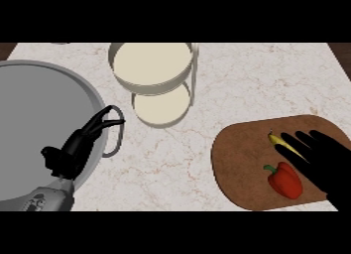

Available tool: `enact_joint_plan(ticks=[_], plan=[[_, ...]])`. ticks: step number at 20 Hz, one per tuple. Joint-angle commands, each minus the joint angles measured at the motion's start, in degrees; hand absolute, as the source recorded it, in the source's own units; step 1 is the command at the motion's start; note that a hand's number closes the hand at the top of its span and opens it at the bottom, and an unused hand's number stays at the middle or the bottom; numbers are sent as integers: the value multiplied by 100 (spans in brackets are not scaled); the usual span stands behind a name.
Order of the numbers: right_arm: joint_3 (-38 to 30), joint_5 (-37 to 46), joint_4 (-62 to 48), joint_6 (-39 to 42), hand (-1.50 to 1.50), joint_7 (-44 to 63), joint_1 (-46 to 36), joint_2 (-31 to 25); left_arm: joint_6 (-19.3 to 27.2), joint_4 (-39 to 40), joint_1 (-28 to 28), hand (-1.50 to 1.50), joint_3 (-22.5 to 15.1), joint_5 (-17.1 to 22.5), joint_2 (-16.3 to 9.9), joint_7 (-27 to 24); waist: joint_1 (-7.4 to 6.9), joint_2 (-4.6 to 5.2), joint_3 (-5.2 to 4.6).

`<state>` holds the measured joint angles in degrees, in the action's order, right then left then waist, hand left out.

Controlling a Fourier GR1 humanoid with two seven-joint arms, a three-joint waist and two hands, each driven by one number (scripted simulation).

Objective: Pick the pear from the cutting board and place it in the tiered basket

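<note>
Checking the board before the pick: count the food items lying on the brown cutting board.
2. A red bell pepper lies near the brown wooden cutting board's front edge; a yellow fruit lies behind it, partly under the black right hand, which may hide more.

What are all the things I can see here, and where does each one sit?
Counter: one, pale marbled, fills the view.
Pot: one, large, grey, at the left.
Tiered basket: one, cream trays on a wire frame, top centre.
Cutting board: one, brown, lower right.
Pear: one, yellow, on the board, partly under the right hand.
Red pepper: one, on the board, near edge.
Left hand: black, over the pot's rim.
Right hand: black, open, over the board.
</note>
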<state>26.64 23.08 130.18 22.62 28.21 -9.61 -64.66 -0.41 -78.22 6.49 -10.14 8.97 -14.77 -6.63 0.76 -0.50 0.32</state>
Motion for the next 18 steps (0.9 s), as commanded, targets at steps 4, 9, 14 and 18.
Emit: enact_joint_plan(ticks=[4, 9, 14, 18], plan=[[6, 1097, 12, -131, -150, 540, 177, 672, -36, 345, 103, 0, -81, -153, 354, -114, -59, 51, -35], [129, 1789, -571, -175, -150, 432, 687, 818, -294, 626, 267, 0, 299, -46, 142, -214, -35, 57, -33], [185, 1850, -1052, 213, -150, 247, 441, 1488, -105, 278, 61, 0, 115, -261, 471, -119, -85, 53, -34], [-33, 2258, -1272, 3, -150, -239, 642, 1695, -177, 124, -124, 0, 241, -368, 367, -112, -77, 47, -33]])
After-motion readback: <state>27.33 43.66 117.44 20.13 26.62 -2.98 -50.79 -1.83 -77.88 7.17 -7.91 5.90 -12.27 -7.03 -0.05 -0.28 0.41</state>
